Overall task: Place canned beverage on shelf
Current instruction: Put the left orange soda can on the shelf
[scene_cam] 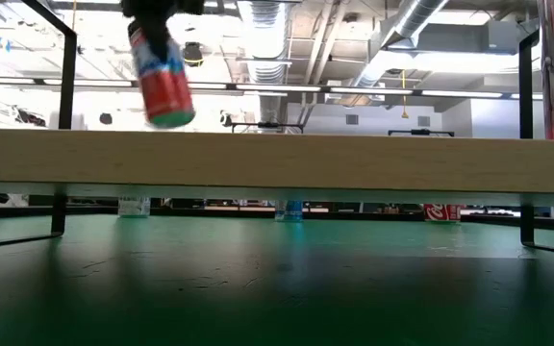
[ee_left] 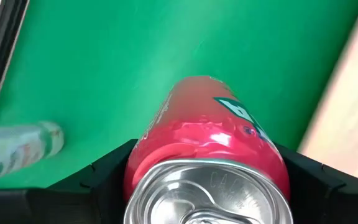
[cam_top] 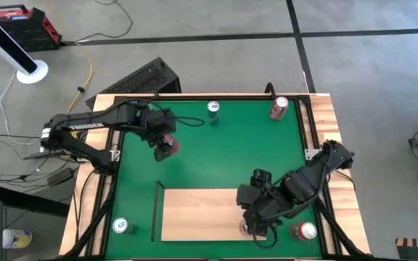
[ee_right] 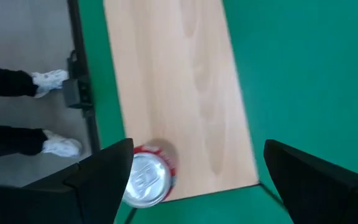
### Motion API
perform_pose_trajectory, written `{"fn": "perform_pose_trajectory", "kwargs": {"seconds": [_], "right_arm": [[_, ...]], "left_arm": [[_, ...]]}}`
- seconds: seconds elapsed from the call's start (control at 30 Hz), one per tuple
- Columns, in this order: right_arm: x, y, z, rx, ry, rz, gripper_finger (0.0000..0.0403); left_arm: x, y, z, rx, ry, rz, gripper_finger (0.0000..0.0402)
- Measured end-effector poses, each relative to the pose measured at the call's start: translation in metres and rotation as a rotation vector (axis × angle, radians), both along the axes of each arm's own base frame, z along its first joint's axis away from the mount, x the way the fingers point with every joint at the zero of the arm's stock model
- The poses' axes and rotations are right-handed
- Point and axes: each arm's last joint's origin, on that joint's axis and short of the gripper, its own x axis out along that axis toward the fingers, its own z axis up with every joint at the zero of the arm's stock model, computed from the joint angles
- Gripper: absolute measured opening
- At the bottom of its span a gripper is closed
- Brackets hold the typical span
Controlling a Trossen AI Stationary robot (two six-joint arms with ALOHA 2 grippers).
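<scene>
A red canned beverage [ee_left: 207, 134] hangs over the green mat, with my left gripper [cam_top: 162, 142] shut on it. In the low view the can [scene_cam: 162, 77] hangs tilted, higher than the shelf [scene_cam: 277, 159]. The shelf [cam_top: 198, 214] is a pale-wood board with black rails at the mat's near side. My right gripper [ee_right: 197, 155] stands open above the shelf's near right corner. There a second red can [ee_right: 148, 179] stands upright on its base, touching neither finger. My left gripper pinches the red can by its two sides near the top rim [ee_left: 143, 155], one finger [ee_left: 101, 177] on each side. The fingers come slanting down from above. The can is lifted clear of the mat and tilted, its bottom end pointing down and away from the gripper.
Three cans [cam_top: 212, 109] [cam_top: 279, 107] stand at the mat's far edge. Another can [cam_top: 122, 226] sits near the front left corner, and a red can [cam_top: 305, 230] stands right of the shelf. A person's feet [ee_right: 51, 79] show beyond the table's near edge.
</scene>
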Motion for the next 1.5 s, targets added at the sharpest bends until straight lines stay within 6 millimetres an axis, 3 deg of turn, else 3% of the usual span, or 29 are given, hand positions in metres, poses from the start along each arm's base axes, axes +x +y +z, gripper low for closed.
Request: {"fn": "perform_pose_trajectory", "kwargs": {"seconds": [0.13, 0.33, 0.53, 0.77, 0.9, 1.07, 1.5], "right_arm": [[0.006, -0.009, 0.0, -0.031, -0.011, -0.01, 0.0384], [0.01, -0.016, 0.0, -0.044, -0.01, -0.007, 0.0384], [0.004, -0.008, 0.001, -0.083, -0.008, 0.109, 0.0384], [-0.01, 0.008, 0.003, -0.076, -0.003, 0.204, 0.0384], [-0.02, 0.018, 0.006, -0.029, -0.016, 0.148, 0.0384], [-0.028, 0.029, 0.006, -0.023, -0.053, 0.056, 0.0384], [-0.039, 0.042, 0.006, 0.07, -0.062, -0.083, 0.0384]], "left_arm": [[0.027, -0.025, 0.012, -0.069, -0.05, -0.051, 0.0281], [0.073, -0.093, 0.007, -0.103, -0.039, -0.219, 0.0281], [0.115, -0.153, 0.0, -0.131, -0.083, -0.294, 0.0281], [0.153, -0.195, -0.017, -0.141, -0.096, -0.317, 0.0281], [0.161, -0.212, -0.025, -0.175, -0.088, -0.384, 0.0281], [0.157, -0.217, -0.028, -0.17, -0.055, -0.414, 0.0281], [0.154, -0.248, -0.063, -0.124, 0.068, -0.44, 0.0281]]}}
